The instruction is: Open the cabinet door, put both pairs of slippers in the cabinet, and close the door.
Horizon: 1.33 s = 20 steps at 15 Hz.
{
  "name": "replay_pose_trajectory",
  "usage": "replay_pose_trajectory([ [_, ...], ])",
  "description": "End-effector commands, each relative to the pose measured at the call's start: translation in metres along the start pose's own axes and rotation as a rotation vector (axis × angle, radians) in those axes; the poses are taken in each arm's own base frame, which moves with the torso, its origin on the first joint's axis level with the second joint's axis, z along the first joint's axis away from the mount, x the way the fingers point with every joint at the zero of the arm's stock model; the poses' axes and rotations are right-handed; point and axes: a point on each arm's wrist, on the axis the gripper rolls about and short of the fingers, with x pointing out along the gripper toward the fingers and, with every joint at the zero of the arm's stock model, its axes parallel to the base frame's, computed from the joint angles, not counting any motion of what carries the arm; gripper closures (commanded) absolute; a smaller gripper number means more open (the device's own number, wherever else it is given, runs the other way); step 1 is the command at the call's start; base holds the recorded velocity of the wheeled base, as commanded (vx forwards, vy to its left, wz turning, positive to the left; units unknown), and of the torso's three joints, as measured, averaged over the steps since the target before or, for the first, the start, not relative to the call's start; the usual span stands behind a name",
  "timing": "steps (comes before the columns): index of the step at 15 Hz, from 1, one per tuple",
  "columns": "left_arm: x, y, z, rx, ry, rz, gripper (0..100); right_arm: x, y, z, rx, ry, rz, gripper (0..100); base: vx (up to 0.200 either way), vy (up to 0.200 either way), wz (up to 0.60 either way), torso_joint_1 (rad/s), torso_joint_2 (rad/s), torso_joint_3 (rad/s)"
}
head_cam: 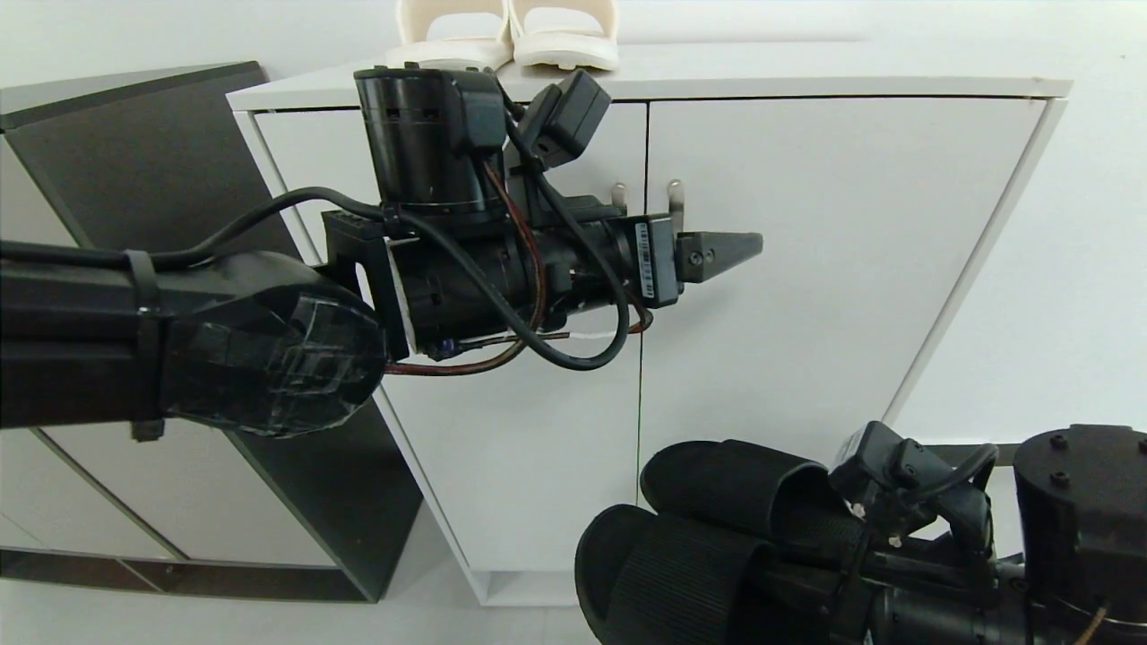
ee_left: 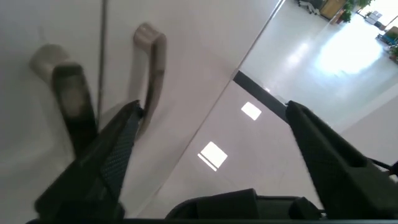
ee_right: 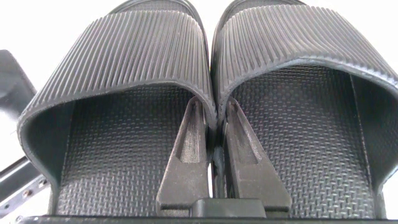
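Nearest, the right gripper is seen clamped on the black slippers. One finger is placed inside each slipper, and the two adjoining inner walls are pinched between them. The pair is held side by side, with the ribbed straps arched beyond the fingertips.

Farther out, the left gripper is held before the white cabinet, its fingers spread wide and nothing gripped. The right handle is found just inside one finger, close to its tip; whether contact is made cannot be told. The left handle is placed just outside that same finger, across the seam between the doors. The right door and the left door are both shut.

A dark cabinet is seen on the wrist side of the left gripper, against the white one. Beyond and above the left gripper, the white slippers are set side by side on the cabinet top.
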Motion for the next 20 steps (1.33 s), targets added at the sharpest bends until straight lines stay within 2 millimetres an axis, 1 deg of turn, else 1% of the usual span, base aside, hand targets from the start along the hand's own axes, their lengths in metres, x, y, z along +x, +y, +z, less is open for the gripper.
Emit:
replay_pose_trajectory([
  [1,0.0,-0.001,0.0,0.0,0.003,-0.007,100,-0.001,0.001,-0.002,-0.001,0.006,0.006,100,0.0,0.0,0.0,0.0,0.0,0.0],
  [3,-0.002,-0.003,0.002,0.002,-0.001,-0.025,100,0.0,0.001,-0.003,-0.003,0.012,0.008,100,0.0,0.0,0.0,0.0,0.0,0.0],
  [6,-0.012,-0.009,0.006,0.005,-0.008,-0.042,100,0.0,0.002,-0.006,-0.004,0.021,0.013,100,0.0,0.0,0.0,0.0,0.0,0.0],
  [9,-0.031,-0.028,0.011,0.011,-0.017,-0.08,100,-0.003,0.005,-0.008,-0.006,0.026,0.062,100,0.0,0.0,0.0,0.0,0.0,0.0],
  [12,-0.049,-0.045,0.007,0.009,-0.003,-0.113,100,-0.017,0.009,-0.019,-0.057,0.029,0.192,100,0.0,0.0,0.0,0.0,0.0,0.0],
  [13,-0.052,-0.046,0.006,0.009,0.0,-0.113,100,-0.02,0.01,-0.02,-0.065,0.025,0.206,100,0.0,0.0,0.0,0.0,0.0,0.0],
  [15,-0.077,-0.05,0.0,0.006,0.019,-0.113,100,-0.025,0.01,-0.022,-0.072,0.022,0.221,100,0.0,0.0,0.0,0.0,0.0,0.0],
  [16,-0.081,-0.051,-0.003,0.004,0.025,-0.112,100,-0.025,0.01,-0.022,-0.072,0.022,0.223,100,0.0,0.0,0.0,0.0,0.0,0.0],
  [17,-0.093,-0.051,-0.008,0.001,0.037,-0.108,100,-0.023,0.01,-0.024,-0.071,0.036,0.223,100,0.0,0.0,0.0,0.0,0.0,0.0],
  [19,-0.095,-0.044,-0.005,0.003,0.021,-0.088,100,-0.021,0.01,-0.026,-0.069,0.048,0.223,100,0.0,0.0,0.0,0.0,0.0,0.0],
  [20,-0.088,-0.038,-0.002,0.007,-0.002,-0.077,100,-0.021,0.01,-0.027,-0.068,0.05,0.223,100,0.0,0.0,0.0,0.0,0.0,0.0],
])
